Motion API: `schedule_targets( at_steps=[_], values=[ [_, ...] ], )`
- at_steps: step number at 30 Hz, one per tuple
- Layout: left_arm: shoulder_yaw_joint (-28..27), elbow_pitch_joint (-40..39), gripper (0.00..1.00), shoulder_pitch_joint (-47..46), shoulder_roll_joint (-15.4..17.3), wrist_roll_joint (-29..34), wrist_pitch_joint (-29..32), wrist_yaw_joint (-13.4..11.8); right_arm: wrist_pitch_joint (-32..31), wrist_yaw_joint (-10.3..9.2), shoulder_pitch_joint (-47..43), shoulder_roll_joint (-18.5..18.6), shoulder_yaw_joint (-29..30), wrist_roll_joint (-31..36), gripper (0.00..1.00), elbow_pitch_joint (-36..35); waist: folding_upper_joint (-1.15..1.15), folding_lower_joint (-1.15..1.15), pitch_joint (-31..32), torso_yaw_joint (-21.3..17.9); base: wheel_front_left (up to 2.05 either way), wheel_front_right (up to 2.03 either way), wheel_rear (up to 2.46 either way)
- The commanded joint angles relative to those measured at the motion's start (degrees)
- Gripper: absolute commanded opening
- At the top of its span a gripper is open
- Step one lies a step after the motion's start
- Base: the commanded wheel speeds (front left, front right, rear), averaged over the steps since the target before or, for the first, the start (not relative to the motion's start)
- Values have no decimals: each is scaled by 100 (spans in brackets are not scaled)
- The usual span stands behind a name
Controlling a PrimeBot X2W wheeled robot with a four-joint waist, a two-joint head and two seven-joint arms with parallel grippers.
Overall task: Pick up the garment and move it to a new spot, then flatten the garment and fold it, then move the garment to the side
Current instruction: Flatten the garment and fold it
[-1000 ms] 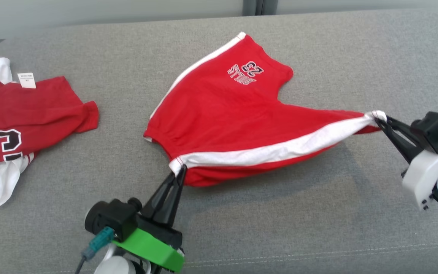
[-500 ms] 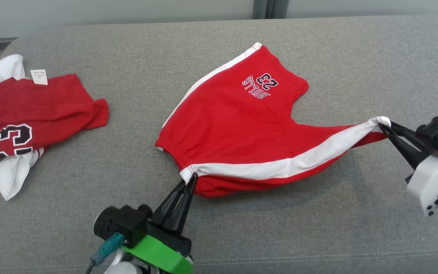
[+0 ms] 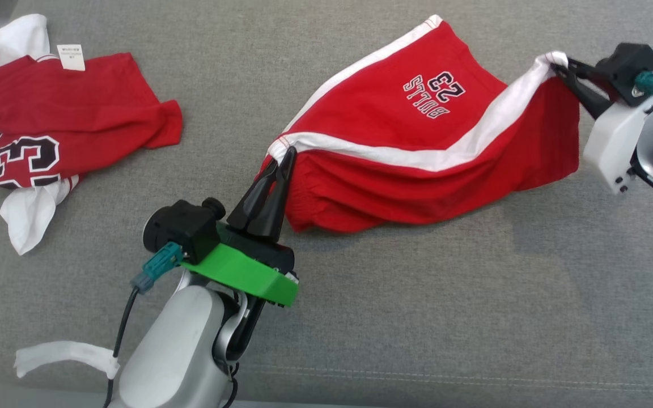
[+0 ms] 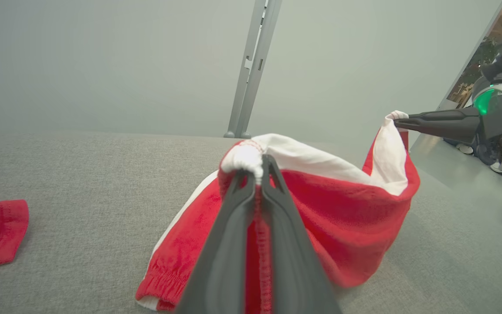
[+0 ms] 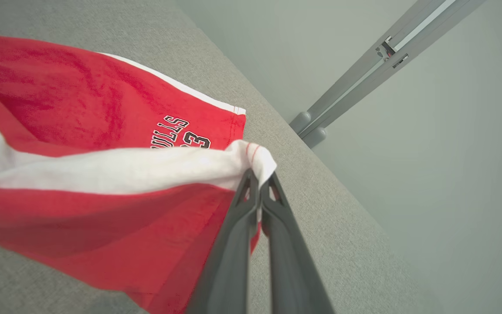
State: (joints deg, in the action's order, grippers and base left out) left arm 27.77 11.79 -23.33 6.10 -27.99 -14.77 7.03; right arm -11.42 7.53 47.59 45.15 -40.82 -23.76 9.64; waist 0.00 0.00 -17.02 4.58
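Far to my left a second red jersey with white trim lies crumpled on the grey fabric counter, well apart from my work. Nearer me, a strip of white material is fastened to my left arm's cable. My left pincer is clamped tight on the waistband corner of the red shorts, right where the white side stripe begins. From there the shorts run up and to the right: their long axis follows that stripe, which sags a little between my two grips. The other leg lies flat on the counter, pointing away from me, its "BULLS 23" print upside down to me. My right pincer is closed on the stripe's hem end, held higher. Behind the counter stand a pale grey wall and a grey metal post.
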Motion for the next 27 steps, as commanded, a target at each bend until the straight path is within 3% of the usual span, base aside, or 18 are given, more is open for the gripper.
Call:
schedule_targets(
  at_steps=[1, 13, 21, 27],
  values=[
    [0, 128, 0, -231, -61, 28, -42, -5, 79, -9, 451, -35, -271, -39, 0, 298, 0, 0, -384, 355, 0, 0, 0],
    [8, 593, 0, -892, -278, -18, -49, 24, 348, -9, 2429, -309, -1584, -185, 0, 1815, 0, 0, -821, 776, 0, 0, 0],
    [146, 936, 0, -1241, -317, -128, -46, 6, 521, -9, 3064, -572, -1996, -412, 0, 2640, 0, 0, -999, 932, 0, 0, 0],
    [373, 1059, 0, -1513, -320, -433, -46, -205, 767, -9, 3313, -790, -2143, -567, 0, 3191, 0, 0, -1193, 993, 0, 0, 0]
  ],
)
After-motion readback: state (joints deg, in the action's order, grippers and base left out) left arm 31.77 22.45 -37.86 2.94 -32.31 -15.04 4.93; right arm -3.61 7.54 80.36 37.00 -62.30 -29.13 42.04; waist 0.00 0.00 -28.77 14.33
